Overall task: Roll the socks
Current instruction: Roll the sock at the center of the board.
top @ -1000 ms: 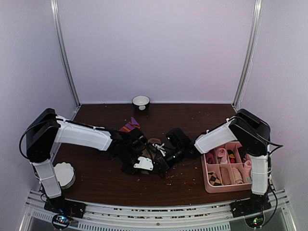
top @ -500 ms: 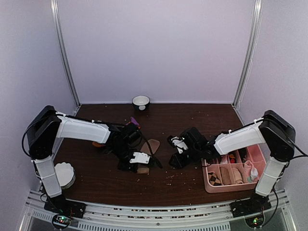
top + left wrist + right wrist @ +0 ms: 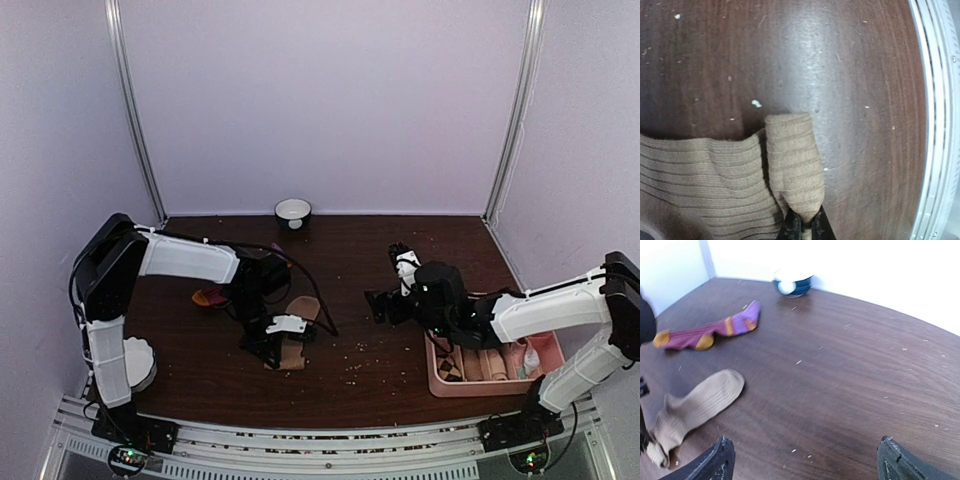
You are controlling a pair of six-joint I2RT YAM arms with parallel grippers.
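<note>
On the dark wooden desk [image 3: 380,250] the tan sock [image 3: 700,170] lies left of centre. The left jaws are shut on its folded end, probably to begin the roll. The red sock [image 3: 705,332] lies apart, further back. The right jaws stand wide open and hold nothing.

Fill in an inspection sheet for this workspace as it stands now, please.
Surface: dark wooden table, dotted with pale crumbs.
Job's things: tan sock lies flat, one end folded over and pinched; red sock lies flat, apart, untouched.
Clutter: bowl at the far edge; pink divided tray with small rolled socks, right; white round object, left.
Grippers: left gripper shut on the tan sock; right gripper open, holding nothing.
Cables: black cable loops over the table near the tan sock.
Surroundings: pale walls; metal rail at near edge.
</note>
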